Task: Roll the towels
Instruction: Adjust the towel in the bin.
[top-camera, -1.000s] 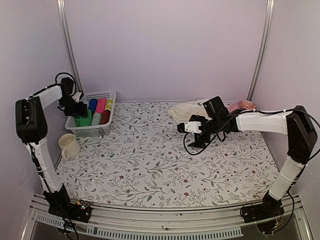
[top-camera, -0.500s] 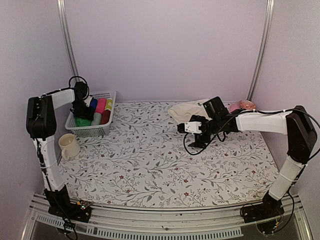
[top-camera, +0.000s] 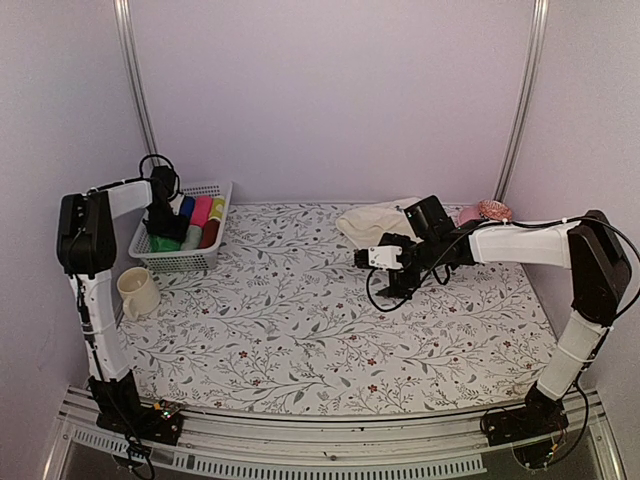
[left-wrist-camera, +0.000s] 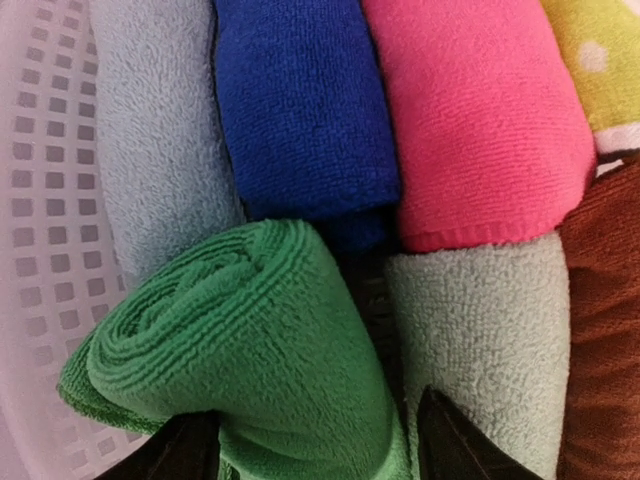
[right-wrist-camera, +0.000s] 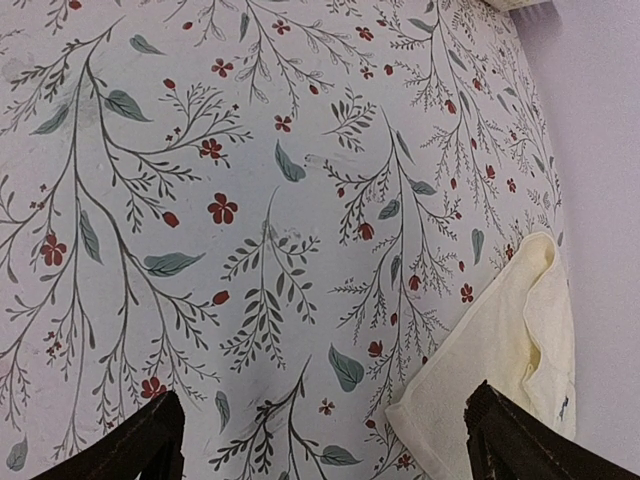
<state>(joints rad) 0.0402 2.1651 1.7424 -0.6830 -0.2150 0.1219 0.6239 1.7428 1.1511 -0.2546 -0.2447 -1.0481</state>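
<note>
The green towel (left-wrist-camera: 250, 340) is a rolled cylinder lying in the white basket (top-camera: 200, 262), at its near left corner (top-camera: 165, 243). My left gripper (top-camera: 160, 215) reaches down into the basket. In the left wrist view it (left-wrist-camera: 315, 450) is part open around the green roll, one finger to each side. The cream-white towel (top-camera: 370, 220) lies loosely crumpled and unrolled at the back of the table. My right gripper (top-camera: 385, 288) hangs open just in front of it. In the right wrist view this gripper (right-wrist-camera: 325, 440) is empty, with the cream towel's corner (right-wrist-camera: 500, 350) beside its right finger.
The basket wall (left-wrist-camera: 40, 200) also encloses blue (left-wrist-camera: 300, 100), pink (left-wrist-camera: 470, 110), yellow (left-wrist-camera: 600, 60), dark red (left-wrist-camera: 605, 330) and pale grey (left-wrist-camera: 160, 150) rolls. A cream mug (top-camera: 137, 292) stands in front of the basket. A pink dish (top-camera: 490, 210) sits at the back right.
My left gripper moved down and a little right over the green roll, and its jaws narrowed. The right arm barely shifted.
</note>
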